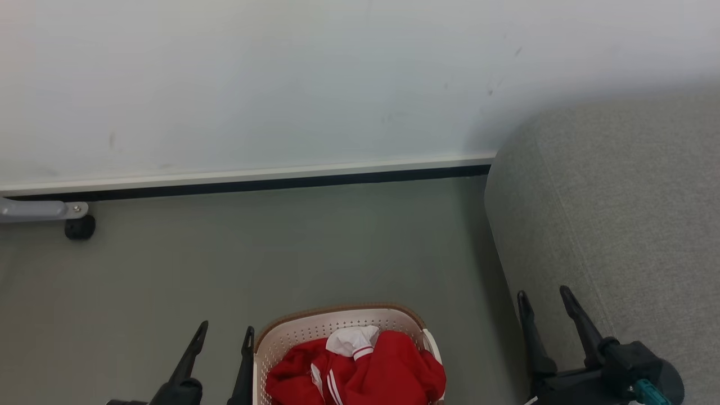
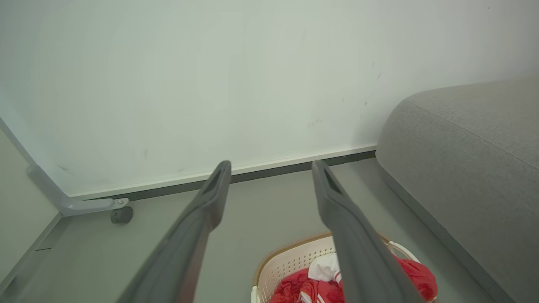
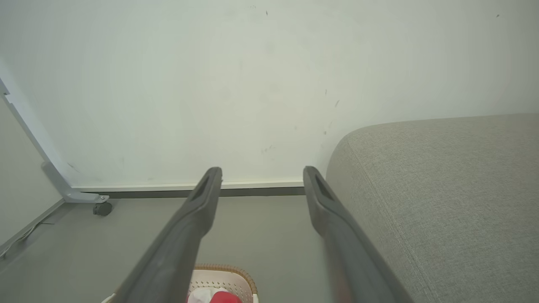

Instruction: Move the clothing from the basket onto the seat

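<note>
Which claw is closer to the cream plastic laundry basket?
Left. The left gripper is just beside the cream perforated basket; the right gripper is farther off, by the grey fabric sofa.

My fingers (image 2: 208,206) are long, dark and tapered, with a slot near each tip. The right gripper (image 1: 543,292) has a chunky black base with a teal bit (image 1: 648,390), maybe a connector.

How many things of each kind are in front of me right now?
pincers: 2, the left pincer and the right pincer, both open and empty
basket: 1
red clothing heap: 1, lying in the basket; separate garments cannot be counted
sofa: 1
castor wheel: 1
Total: 6
</note>
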